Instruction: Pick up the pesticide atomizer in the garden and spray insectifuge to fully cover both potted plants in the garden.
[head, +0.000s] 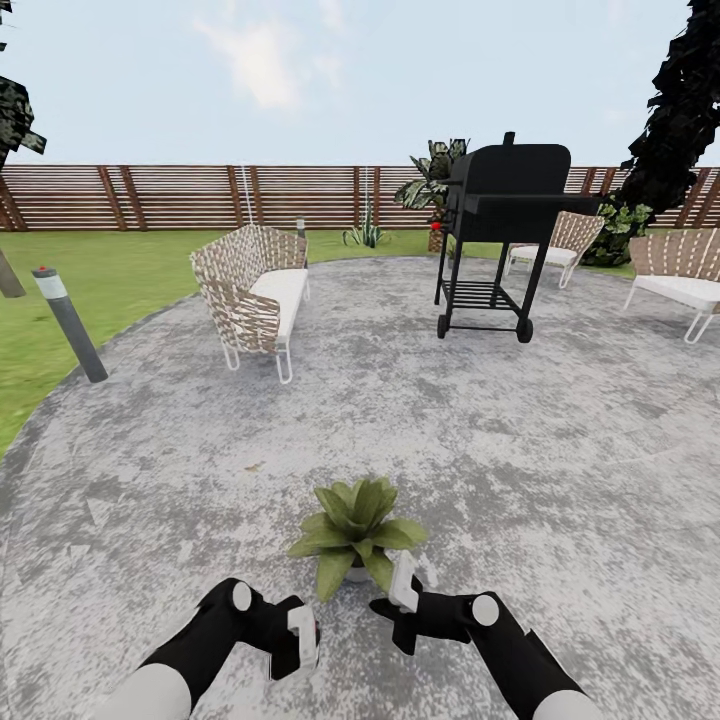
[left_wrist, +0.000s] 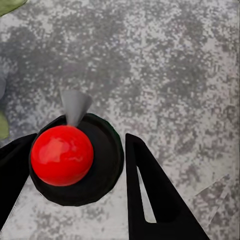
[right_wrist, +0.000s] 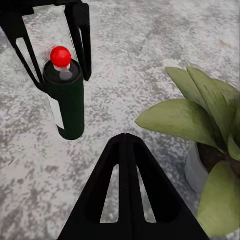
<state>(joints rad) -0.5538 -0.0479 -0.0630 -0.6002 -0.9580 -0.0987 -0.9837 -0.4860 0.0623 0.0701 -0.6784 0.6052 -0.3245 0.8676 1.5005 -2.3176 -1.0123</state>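
Note:
The pesticide atomizer is a dark green can with a red ball on top. My left gripper is shut on its upper part, one finger on each side. From above in the left wrist view, the atomizer sits between the black fingers over the paved patio. One potted plant, a low rosette of broad green leaves in a grey pot, stands just ahead of both grippers. My right gripper is beside the plant's right edge. In the right wrist view the right gripper is shut on nothing.
A black grill on wheels stands just right of centre on the grey patio. A wicker bench is far left, with two wicker chairs at the right. A bollard light stands by the lawn. A slatted fence closes the back.

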